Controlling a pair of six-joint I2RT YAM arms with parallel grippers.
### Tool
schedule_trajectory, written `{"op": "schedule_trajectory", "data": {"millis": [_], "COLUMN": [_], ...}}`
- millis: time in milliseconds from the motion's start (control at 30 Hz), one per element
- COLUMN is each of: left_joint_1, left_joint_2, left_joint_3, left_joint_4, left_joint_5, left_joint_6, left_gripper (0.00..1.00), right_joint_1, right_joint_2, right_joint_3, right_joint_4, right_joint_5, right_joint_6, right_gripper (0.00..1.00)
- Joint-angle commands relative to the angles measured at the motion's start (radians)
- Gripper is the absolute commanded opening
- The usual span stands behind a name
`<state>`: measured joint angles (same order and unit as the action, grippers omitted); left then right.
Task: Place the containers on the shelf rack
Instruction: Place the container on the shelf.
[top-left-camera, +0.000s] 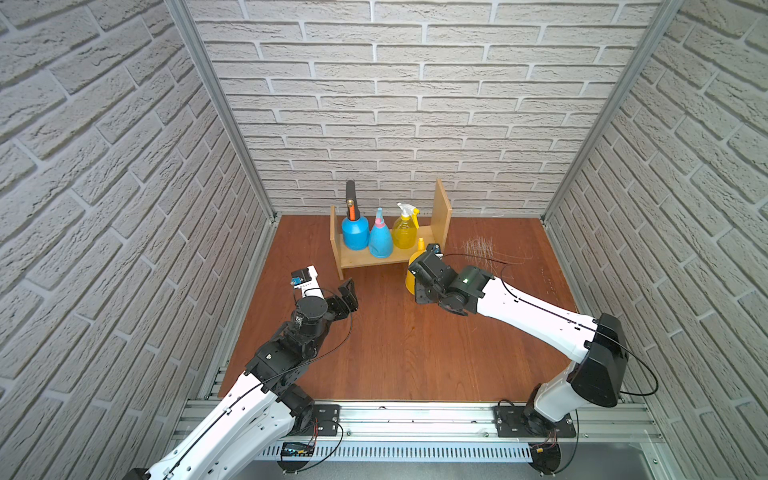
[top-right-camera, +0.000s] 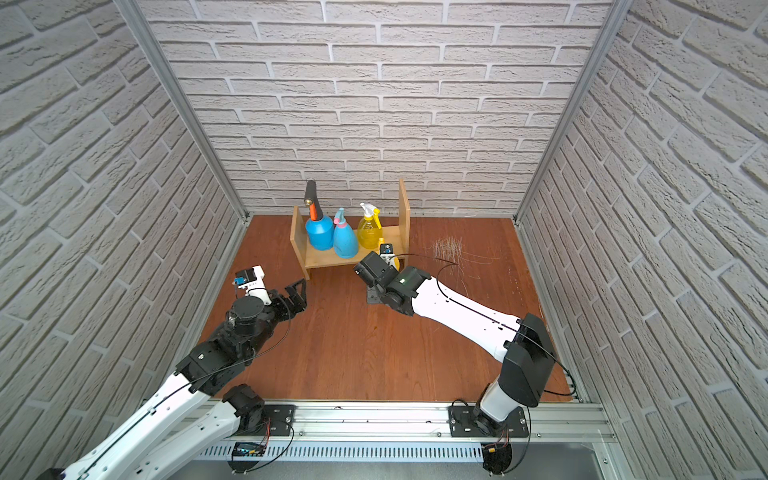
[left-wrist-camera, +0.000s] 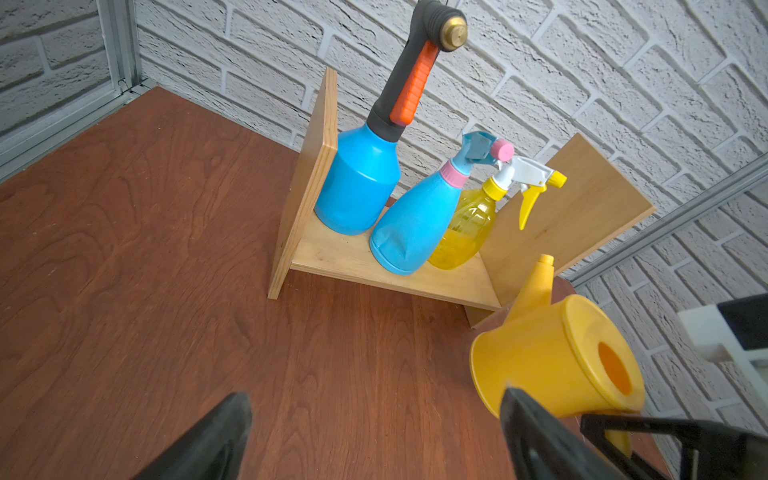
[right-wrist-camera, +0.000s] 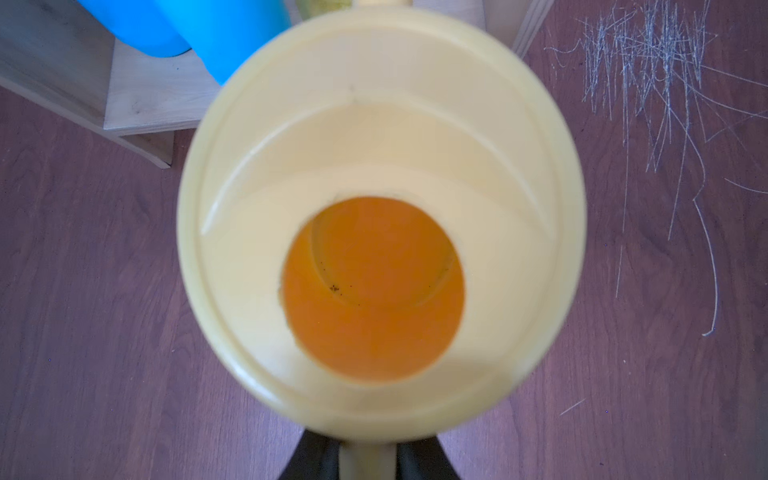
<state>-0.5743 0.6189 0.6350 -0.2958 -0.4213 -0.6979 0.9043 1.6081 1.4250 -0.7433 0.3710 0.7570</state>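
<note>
Shelf rack (top-left-camera: 361, 261) stands far centre, its left part occupied. Yellow watering can (left-wrist-camera: 552, 357) hangs just near its right end, spout pointing far, apparently off the floor. Right gripper (right-wrist-camera: 368, 459) is clamped on the can's handle; left gripper (left-wrist-camera: 374, 411) is spread wide, empty. The free slot lies between trigger bottle (top-left-camera: 405, 232) and tall side panel (top-left-camera: 441, 216).

Right wrist view:
- Watering can (right-wrist-camera: 374, 137) fills frame, blurred. Spout cut by top edge.
- Can handle shows only as stub between fingers of my right pincer (right-wrist-camera: 365, 463). Fingers themselves cut by bottom edge.
- Blue pump sprayer (right-wrist-camera: 137, 25) and blue-pink bottle (right-wrist-camera: 241, 37): lower bodies only, rest beyond top edge.
- Shelf rack (right-wrist-camera: 145, 104) partly out of frame.

Both top views:
- Can body mostly hidden behind my right wrist.
- Right pincer tips not visible.

Left wrist view:
- My left pincer (left-wrist-camera: 374, 415): fingers cut by bottom edge.
- Can handle hidden behind one finger.
- Sprayer top clipped at top edge.
</note>
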Motion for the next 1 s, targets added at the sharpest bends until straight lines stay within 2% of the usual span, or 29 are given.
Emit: {"op": "schedule_trajectory", "data": {"millis": [0, 633, 967], "left_joint_1": [0.005, 0.006, 0.008], "left_joint_2": [-0.003, -0.022, -0.029], "left_joint_3": [-0.011, -0.011, -0.010], "left_joint_4": [0.014, 0.010, 0.007], "left_joint_5": [-0.015, -0.033, -0.035], "left_joint_6": [0.006, 0.019, 0.038], "left_gripper": [0.98, 0.98, 0.98], "right_joint_1": [-0.026, -0.057, -0.091], "right_joint_2": [0.010, 0.241, 0.337], "right_joint_3": [0.061, 0.367, 0.471], "right_joint_4": [0.010, -0.109, -0.108], "right_joint_5": [0.013, 0.128, 0.131], "right_joint_6": [0.014, 0.087, 0.074], "right_gripper": [0.03, 0.03, 0.03]}}
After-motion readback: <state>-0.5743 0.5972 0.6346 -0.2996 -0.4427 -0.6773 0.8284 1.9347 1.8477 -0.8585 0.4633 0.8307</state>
